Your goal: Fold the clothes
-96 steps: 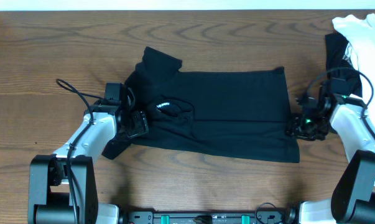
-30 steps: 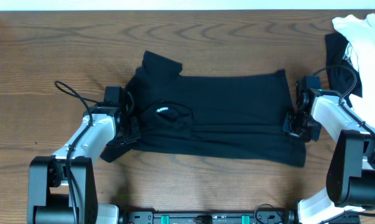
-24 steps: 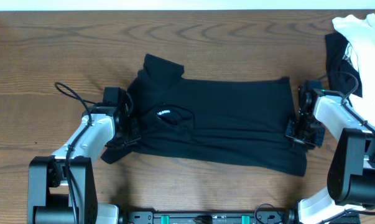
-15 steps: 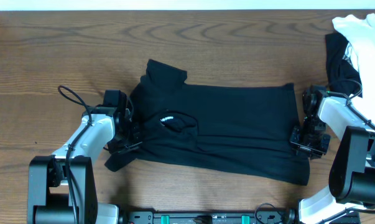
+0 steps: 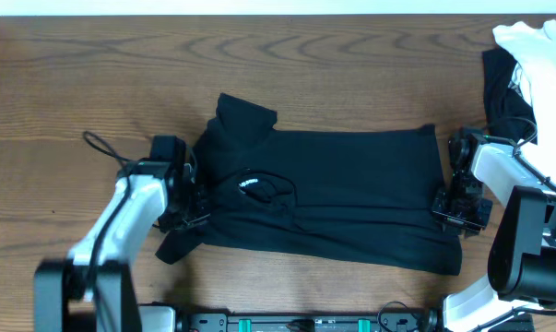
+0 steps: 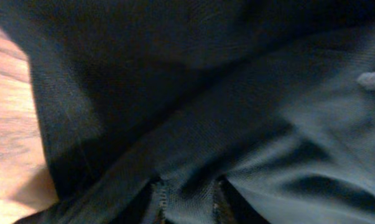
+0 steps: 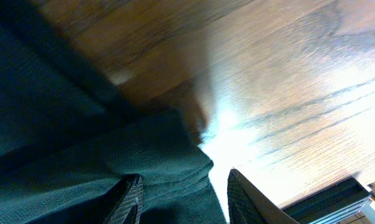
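Note:
The black T-shirt (image 5: 351, 184) lies spread flat across the middle of the table, its small white logo (image 5: 250, 181) near the left end. My left gripper (image 5: 193, 198) sits at the shirt's left edge. In the left wrist view black cloth (image 6: 193, 93) fills the frame, and the left gripper (image 6: 187, 196) has its jaws a little apart with a fold lying between them. My right gripper (image 5: 459, 205) is at the shirt's right hem. In the right wrist view the right gripper (image 7: 182, 186) is open: the hem corner (image 7: 168, 174) lies against one finger (image 7: 132, 199), with bare wood before the other.
A white shirt (image 5: 536, 46) lies on a second black garment (image 5: 499, 83) at the back right corner. Bare wooden table (image 5: 93, 74) surrounds the shirt. A sleeve (image 5: 245, 109) sticks out at the shirt's back left. The left arm's cable (image 5: 102, 146) loops over the wood.
The shirt slid slightly right and toward the front edge with both grippers. The right jaws have opened off the hem, and the left jaws have narrowed. The left arm is moving.

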